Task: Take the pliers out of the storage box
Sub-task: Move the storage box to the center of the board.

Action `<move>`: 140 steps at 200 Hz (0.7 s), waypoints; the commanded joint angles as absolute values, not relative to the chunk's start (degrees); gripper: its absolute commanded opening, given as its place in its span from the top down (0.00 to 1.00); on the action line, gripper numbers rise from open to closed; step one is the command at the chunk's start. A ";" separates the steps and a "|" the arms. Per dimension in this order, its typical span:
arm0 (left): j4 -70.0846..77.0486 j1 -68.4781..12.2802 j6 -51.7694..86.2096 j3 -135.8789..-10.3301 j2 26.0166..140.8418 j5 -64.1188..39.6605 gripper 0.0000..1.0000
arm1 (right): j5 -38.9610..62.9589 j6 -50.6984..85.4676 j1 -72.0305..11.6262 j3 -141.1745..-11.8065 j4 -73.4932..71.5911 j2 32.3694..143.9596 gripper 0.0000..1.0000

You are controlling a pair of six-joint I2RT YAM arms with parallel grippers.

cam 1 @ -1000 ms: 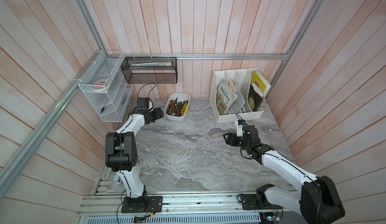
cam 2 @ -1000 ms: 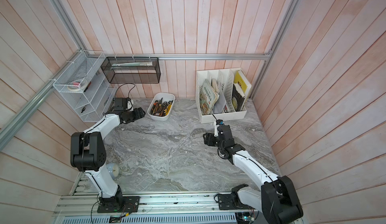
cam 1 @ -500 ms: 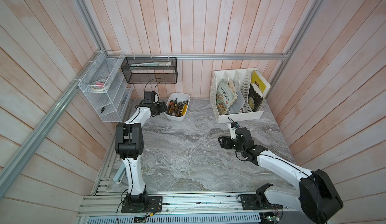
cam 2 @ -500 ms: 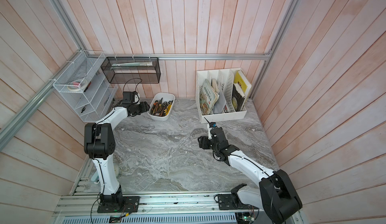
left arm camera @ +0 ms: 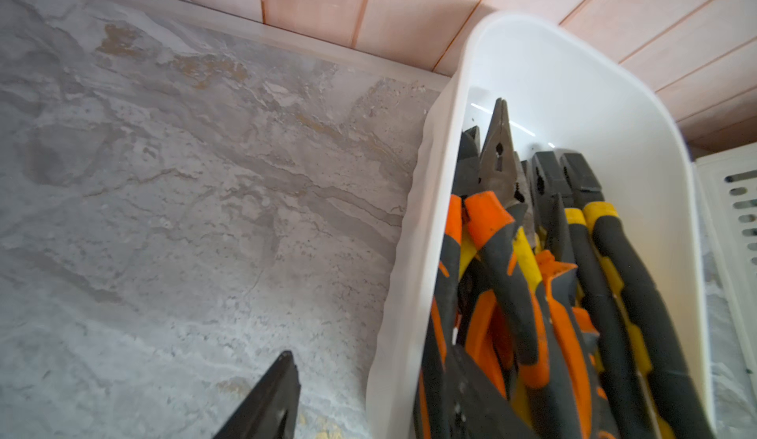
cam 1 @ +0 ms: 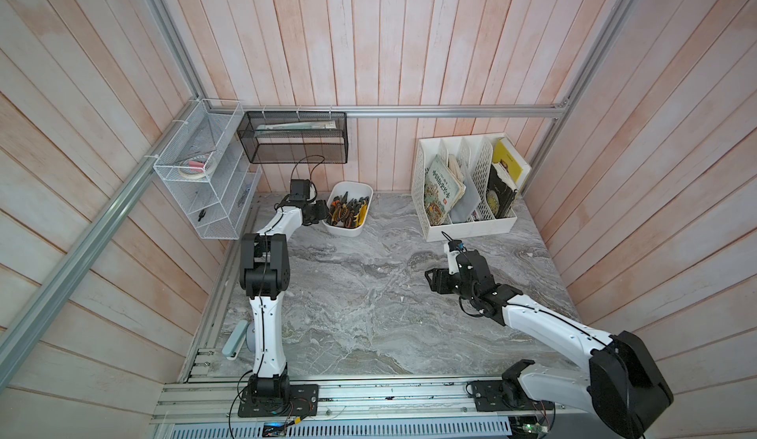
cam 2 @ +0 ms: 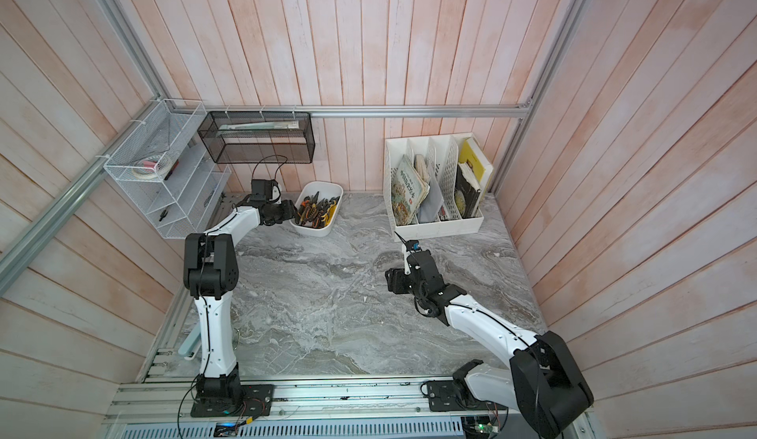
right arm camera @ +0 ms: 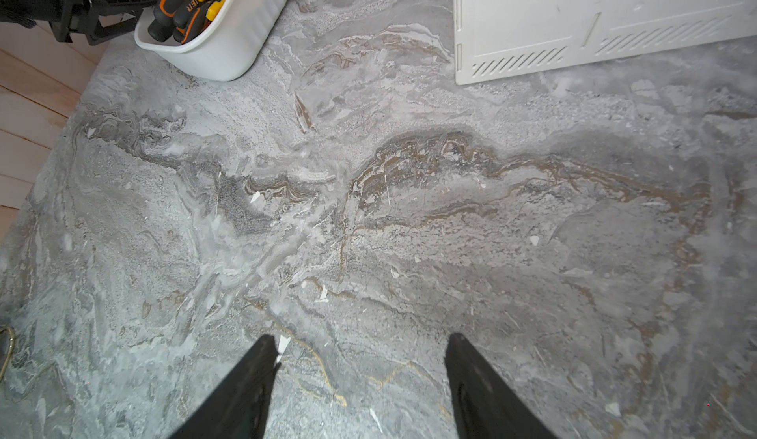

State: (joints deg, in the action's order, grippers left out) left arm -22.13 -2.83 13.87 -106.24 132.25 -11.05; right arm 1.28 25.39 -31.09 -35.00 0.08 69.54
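Pliers (cam 1: 349, 210) in box (cam 1: 346, 231), L pincer (cam 1: 325, 211) adj

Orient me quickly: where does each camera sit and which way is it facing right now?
Top views: high over the base rail, looking down at the table; both arms show, with left end effector and right end effector.
Left wrist: on the left arm, facing the storage box and pliers; two fingers show.
Right wrist: on the right arm, facing down at the table; two fingers show.
Shared: all views show the storage box.
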 commanded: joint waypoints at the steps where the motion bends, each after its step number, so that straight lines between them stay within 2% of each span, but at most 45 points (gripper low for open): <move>1: -22.47 -4.10 12.92 -107.95 133.99 -9.00 0.46 | 0.22 24.77 -31.46 -36.66 2.00 69.25 0.34; 39: -21.14 -5.01 12.33 -107.64 134.26 -5.86 0.60 | 0.34 25.57 -32.12 -36.17 1.47 69.26 0.37; 47: -21.10 -5.01 12.32 -107.76 134.30 -5.55 0.66 | 0.31 25.76 -32.21 -36.00 1.30 69.27 0.38; 58: -21.31 -5.01 12.24 -107.84 134.59 -5.56 0.81 | 0.28 25.93 -32.50 -35.84 1.08 69.28 0.38; 66: -21.51 -5.01 12.30 -107.93 134.77 -5.54 0.87 | 0.31 26.01 -32.62 -35.75 1.13 69.36 0.38; 108: -22.76 -5.01 13.59 -108.84 136.16 -6.61 0.91 | 0.09 26.27 -33.55 -35.18 1.66 68.61 0.39; 124: -23.53 -5.01 14.19 -109.29 136.28 -7.28 1.00 | -0.07 26.44 -33.74 -34.78 2.13 67.74 0.39; 140: -24.44 -5.01 15.00 -109.17 136.02 -8.26 1.00 | -0.33 26.63 -33.83 -34.59 2.48 66.58 0.39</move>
